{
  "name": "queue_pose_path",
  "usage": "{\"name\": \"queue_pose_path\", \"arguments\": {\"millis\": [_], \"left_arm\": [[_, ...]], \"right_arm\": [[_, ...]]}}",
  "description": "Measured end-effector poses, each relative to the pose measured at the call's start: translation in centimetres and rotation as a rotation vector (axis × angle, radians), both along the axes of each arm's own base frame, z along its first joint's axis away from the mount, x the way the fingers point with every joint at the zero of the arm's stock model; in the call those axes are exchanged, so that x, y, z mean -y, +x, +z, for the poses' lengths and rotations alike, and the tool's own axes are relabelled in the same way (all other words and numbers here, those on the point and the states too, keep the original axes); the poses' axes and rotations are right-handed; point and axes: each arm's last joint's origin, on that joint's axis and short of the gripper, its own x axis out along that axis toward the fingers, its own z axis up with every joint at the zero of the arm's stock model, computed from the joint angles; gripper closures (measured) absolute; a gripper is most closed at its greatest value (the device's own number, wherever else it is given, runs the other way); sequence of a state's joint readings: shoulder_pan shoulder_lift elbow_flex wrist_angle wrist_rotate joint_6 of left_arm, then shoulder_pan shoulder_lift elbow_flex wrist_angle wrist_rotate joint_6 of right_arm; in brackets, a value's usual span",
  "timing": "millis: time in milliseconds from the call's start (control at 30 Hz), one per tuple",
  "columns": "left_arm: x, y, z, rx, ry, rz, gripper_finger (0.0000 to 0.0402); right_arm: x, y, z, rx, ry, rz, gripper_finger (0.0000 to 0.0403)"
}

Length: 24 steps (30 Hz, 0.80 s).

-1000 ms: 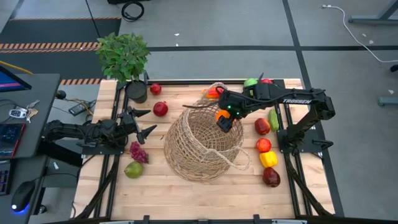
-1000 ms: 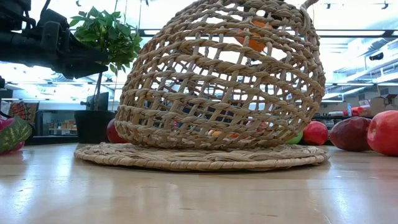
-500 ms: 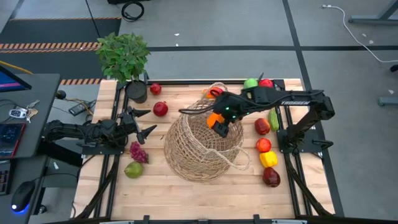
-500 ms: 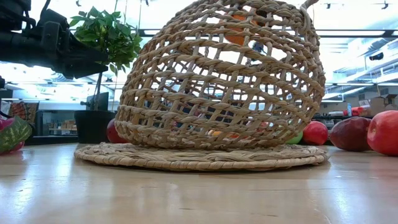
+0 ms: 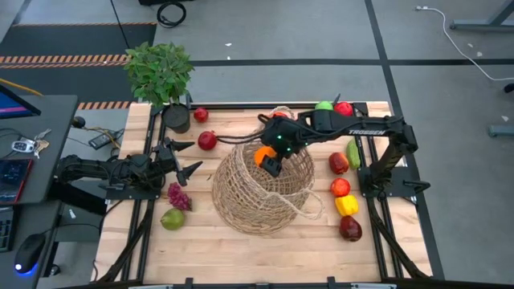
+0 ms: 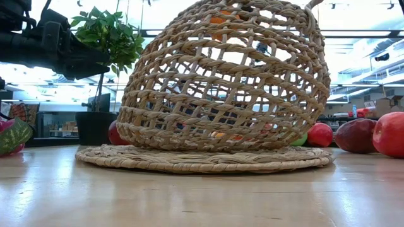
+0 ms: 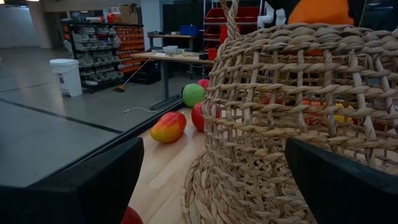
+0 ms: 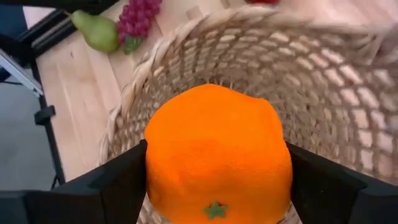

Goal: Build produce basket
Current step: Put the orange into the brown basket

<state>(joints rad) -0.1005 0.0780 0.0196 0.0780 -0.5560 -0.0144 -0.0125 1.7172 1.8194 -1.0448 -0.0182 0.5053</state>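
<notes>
At the table's middle sits the basket [image 5: 262,190]; over its far rim the right claw [image 5: 267,159] hangs, spread wide around an orange [image 8: 217,163] clamped between its fingers. At the left, the left claw [image 5: 184,157] rests wide open, empty.
</notes>
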Motion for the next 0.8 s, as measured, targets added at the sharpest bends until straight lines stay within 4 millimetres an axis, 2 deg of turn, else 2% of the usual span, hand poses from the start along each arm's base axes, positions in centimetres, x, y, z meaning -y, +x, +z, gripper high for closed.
{"name": "queue_pose_path", "arguments": {"millis": [200, 367, 500, 667, 800], "left_arm": [[0.0, 0.0, 0.0, -0.001, 0.0, 0.0, 0.0004], [0.0, 0.0, 0.0, 0.0, 0.0, 0.0, 0.0004], [0.0, 0.0, 0.0, 0.0, 0.0, 0.0, 0.0004], [0.0, 0.0, 0.0, 0.0, 0.0, 0.0, 0.0004], [0.0, 0.0, 0.0, 0.0, 0.0, 0.0, 0.0004]], "right_arm": [[0.2, 0.1, -0.1, 0.005, -0.103, 0.067, 0.0068], [-0.7, 0.8, -1.3, 0.03, -0.24, 0.238, 0.0068], [-0.9, 0.8, -2.1, 0.081, -0.286, 0.25, 0.0069], [-0.5, -0.9, -2.6, 0.178, -0.34, 0.172, 0.007], [-0.1, -2.4, -4.5, 0.245, -0.339, 0.107, 0.0067]]}}
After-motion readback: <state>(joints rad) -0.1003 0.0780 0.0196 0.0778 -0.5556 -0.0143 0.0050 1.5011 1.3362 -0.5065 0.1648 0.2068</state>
